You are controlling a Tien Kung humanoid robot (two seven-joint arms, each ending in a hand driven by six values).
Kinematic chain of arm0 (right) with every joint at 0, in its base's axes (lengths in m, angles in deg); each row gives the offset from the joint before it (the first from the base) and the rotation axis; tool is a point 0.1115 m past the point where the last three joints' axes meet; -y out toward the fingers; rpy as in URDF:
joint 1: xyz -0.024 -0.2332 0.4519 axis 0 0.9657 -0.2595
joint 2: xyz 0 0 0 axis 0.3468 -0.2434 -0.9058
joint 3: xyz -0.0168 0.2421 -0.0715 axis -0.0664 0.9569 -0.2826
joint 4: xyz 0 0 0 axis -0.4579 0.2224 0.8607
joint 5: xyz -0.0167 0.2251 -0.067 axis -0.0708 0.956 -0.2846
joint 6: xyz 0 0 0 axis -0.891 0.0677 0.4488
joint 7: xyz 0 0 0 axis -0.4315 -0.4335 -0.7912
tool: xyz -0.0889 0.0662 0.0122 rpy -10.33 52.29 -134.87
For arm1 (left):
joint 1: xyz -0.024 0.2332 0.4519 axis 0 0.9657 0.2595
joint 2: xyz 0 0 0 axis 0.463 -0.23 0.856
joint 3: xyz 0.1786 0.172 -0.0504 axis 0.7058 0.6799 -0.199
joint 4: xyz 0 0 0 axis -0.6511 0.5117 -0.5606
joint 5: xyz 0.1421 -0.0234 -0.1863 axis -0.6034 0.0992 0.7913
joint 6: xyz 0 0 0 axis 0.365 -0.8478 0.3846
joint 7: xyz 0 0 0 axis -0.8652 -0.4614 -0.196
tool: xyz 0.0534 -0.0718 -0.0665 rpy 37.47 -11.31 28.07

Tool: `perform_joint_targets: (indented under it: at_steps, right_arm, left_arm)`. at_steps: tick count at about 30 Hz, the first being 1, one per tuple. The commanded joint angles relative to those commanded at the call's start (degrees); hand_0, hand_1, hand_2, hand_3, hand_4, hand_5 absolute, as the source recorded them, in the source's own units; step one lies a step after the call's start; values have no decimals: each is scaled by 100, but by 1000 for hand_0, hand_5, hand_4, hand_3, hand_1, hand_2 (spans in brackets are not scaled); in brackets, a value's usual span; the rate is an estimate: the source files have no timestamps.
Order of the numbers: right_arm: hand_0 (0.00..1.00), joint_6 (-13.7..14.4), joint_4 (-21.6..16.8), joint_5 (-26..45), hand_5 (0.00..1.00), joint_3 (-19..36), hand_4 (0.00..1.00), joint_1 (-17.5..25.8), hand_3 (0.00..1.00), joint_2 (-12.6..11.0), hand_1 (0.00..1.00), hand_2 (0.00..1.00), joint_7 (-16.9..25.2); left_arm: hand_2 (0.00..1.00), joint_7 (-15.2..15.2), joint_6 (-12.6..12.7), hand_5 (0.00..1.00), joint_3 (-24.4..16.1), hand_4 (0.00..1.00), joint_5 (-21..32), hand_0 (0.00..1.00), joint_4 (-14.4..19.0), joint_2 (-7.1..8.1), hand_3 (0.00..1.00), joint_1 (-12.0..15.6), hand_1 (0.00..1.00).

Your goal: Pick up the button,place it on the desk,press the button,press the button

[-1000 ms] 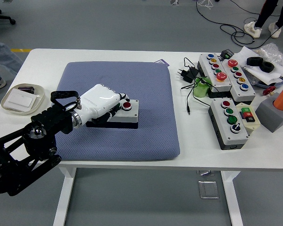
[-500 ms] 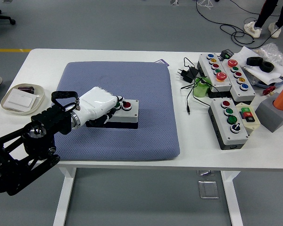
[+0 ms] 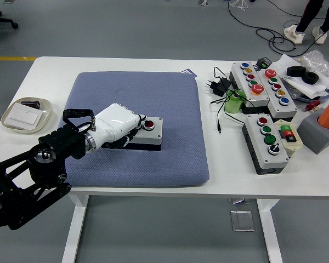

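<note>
The left robot hand (image 3: 120, 127) lies over the near end of the button box (image 3: 147, 133), fingers curled over its top. The box rests on the blue pad (image 3: 170, 98), its red button (image 3: 148, 125) exposed just beyond the fingertips, ready for pressing.

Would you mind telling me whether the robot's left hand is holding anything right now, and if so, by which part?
The left hand lies over the left end of the button box on the blue pad; whether its fingers actually grip it cannot be told.
</note>
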Motion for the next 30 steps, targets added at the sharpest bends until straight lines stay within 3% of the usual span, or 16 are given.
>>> perform_joint_targets:
  at_steps: [11,24,28,30]
  right_arm:
    - [627,1,0,13,22,-15,279,-6,582,-1,477,539,8]
    - [627,-4,0,-1,22,-19,280,17,582,-3,477,539,5]
    - [627,-2,0,9,22,-24,279,34,582,-1,477,539,6]
    - [627,-3,0,-1,22,-21,279,41,582,0,477,539,4]
  left_arm:
    - [72,0,-36,2,24,246,10,117,-96,-21,781,0,12]
    - [72,-48,-313,2,65,243,57,117,-296,-43,780,12,12]
    - [73,-26,-151,2,-6,247,58,118,-244,-39,781,49,13]
    - [73,-21,58,2,-143,247,15,118,-104,-23,781,84,13]
